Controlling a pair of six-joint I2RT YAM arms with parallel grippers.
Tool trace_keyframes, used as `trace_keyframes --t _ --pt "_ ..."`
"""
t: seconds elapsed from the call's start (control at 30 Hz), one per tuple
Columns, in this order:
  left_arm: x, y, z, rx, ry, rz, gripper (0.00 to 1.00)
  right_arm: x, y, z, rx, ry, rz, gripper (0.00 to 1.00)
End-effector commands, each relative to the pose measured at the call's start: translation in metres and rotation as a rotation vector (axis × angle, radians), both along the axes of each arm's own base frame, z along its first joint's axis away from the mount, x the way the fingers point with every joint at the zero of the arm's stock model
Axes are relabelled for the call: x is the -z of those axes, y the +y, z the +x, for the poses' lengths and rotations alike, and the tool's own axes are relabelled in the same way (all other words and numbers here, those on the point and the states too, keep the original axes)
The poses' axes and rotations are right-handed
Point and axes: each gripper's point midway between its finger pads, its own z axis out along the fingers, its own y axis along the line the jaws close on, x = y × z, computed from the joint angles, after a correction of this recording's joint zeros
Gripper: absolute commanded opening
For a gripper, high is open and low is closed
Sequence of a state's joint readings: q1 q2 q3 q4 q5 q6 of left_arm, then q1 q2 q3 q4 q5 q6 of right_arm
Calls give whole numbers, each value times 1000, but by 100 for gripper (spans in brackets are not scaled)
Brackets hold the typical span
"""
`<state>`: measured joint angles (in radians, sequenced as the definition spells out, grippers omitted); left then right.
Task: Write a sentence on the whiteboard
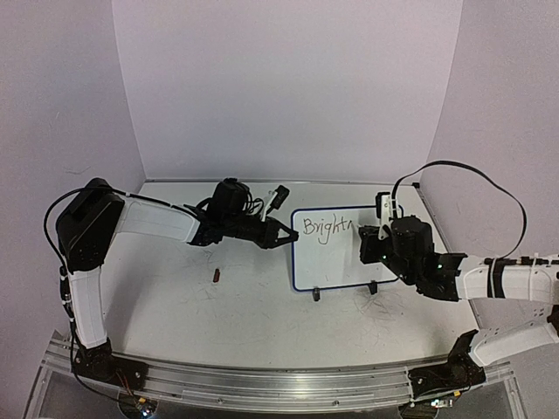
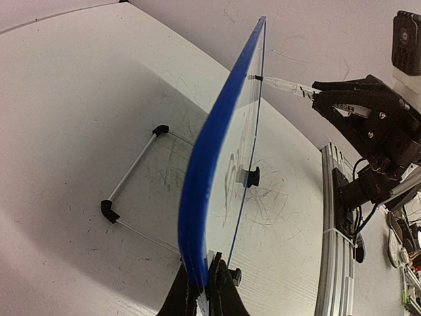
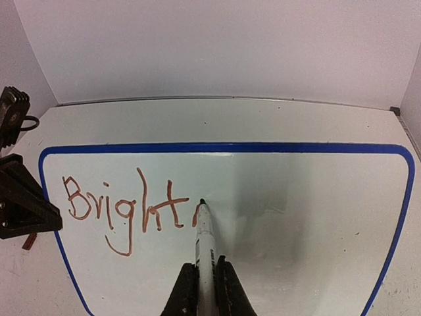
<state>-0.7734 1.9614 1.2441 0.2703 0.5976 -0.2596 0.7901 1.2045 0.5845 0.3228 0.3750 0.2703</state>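
Observation:
The whiteboard point(image 1: 332, 253), white with a blue frame, stands tilted on its feet at mid table. My left gripper point(image 1: 281, 234) is shut on its left edge; in the left wrist view point(image 2: 205, 289) the jaws pinch the blue frame point(image 2: 204, 178). My right gripper point(image 1: 367, 240) is shut on a white marker point(image 3: 206, 250), and the marker's tip touches the board. The sentence point(image 3: 128, 209) reads "Bright" in reddish-brown strokes, with one more stroke begun at the tip. The writing also shows in the top view point(image 1: 325, 227).
A small red marker cap point(image 1: 216, 276) lies on the table left of the board. The board's wire stand with black feet point(image 2: 108, 209) rests behind it. Faint scribble marks cover the tabletop. White walls close in the back and sides.

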Motion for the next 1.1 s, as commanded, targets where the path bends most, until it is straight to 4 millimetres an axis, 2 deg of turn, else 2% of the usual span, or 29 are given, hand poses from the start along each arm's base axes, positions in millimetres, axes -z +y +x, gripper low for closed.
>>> trace_keyframes --t 0.0,0.33,0.6,0.77,0.87,1.07 --pt "38 7 5 -61 21 139 0 -21 -8 13 67 -53 16 0" --pt "42 9 4 -61 26 146 0 -3 -18 0 65 10 6 0" --pt "42 9 3 -60 26 146 0 15 -11 -8 2 61 -1 0" --pt "42 10 3 -60 27 147 0 22 -13 -13 -1 86 -2 0" --pt "43 10 3 -60 28 148 0 17 -13 -14 -3 79 10 0" --pt "42 9 3 -59 29 146 0 -16 -12 -11 -8 9 62 0"
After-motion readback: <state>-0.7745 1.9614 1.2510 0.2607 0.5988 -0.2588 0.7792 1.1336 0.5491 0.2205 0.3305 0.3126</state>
